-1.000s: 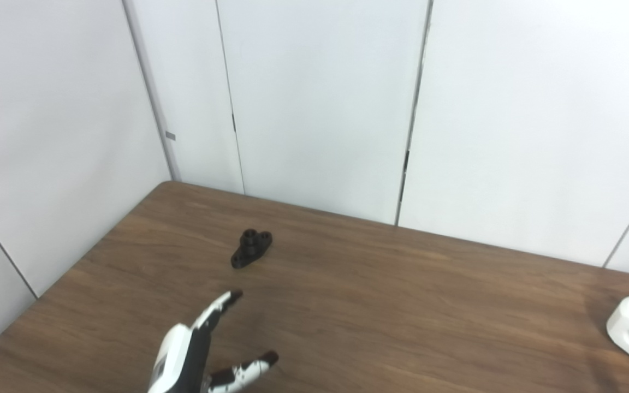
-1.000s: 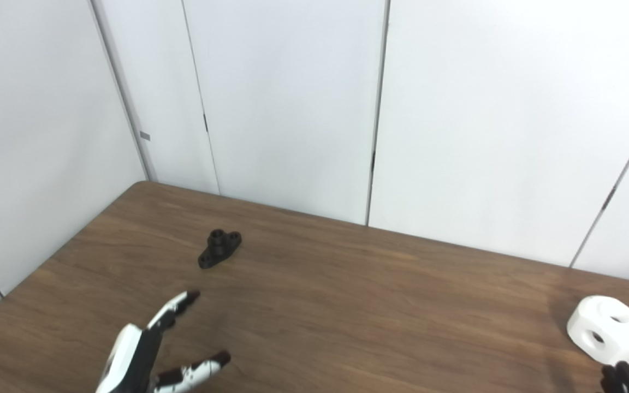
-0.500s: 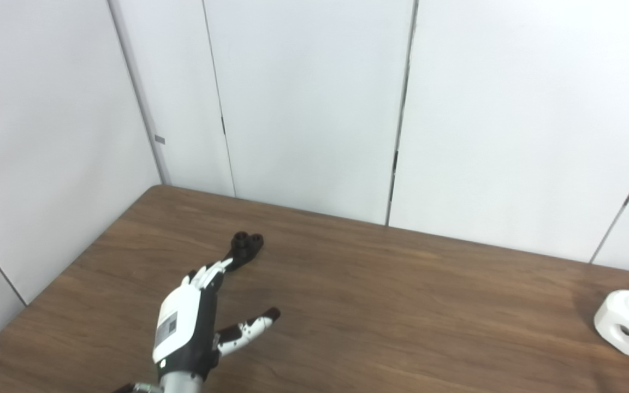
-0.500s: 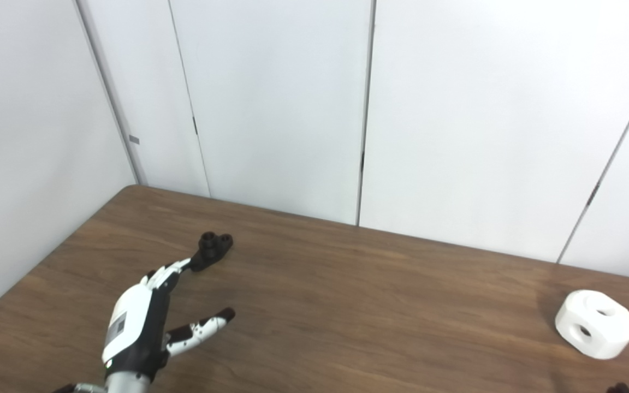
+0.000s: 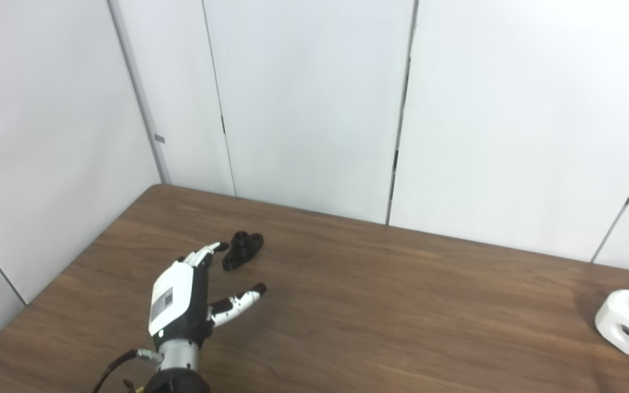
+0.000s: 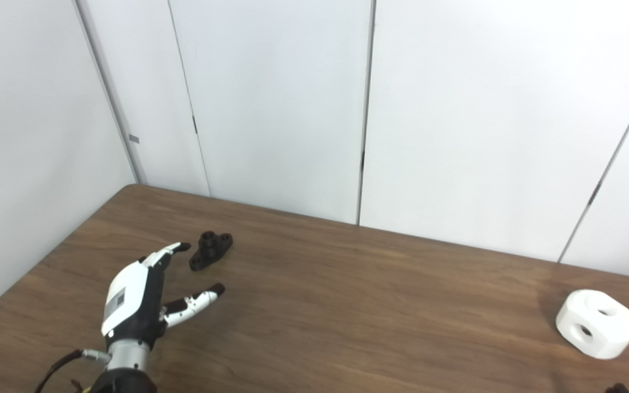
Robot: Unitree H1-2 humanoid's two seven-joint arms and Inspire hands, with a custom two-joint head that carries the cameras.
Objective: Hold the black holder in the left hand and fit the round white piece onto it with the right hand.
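Observation:
A small black holder (image 5: 243, 250) with a raised round boss lies flat on the brown table (image 5: 380, 305), toward its far left. My left hand (image 5: 186, 295) hovers just short of it, open, with the fingers stretched toward the holder's left side and the thumb spread out to the right. Nothing is in that hand. The round white piece (image 6: 597, 323), a chunky ring with side holes, rests near the table's right edge. Only a dark fingertip (image 6: 617, 388) of my right hand shows at the bottom right corner, below the white piece.
White wall panels (image 5: 314, 109) stand close behind the table's far edge and along its left side. A cable (image 6: 58, 367) runs from the left wrist at the bottom edge.
My left hand has reached forward from the bottom edge to just beside the black holder, staying open. The camera shifted slightly between the oldest frames and now. Holder and white piece stay put.

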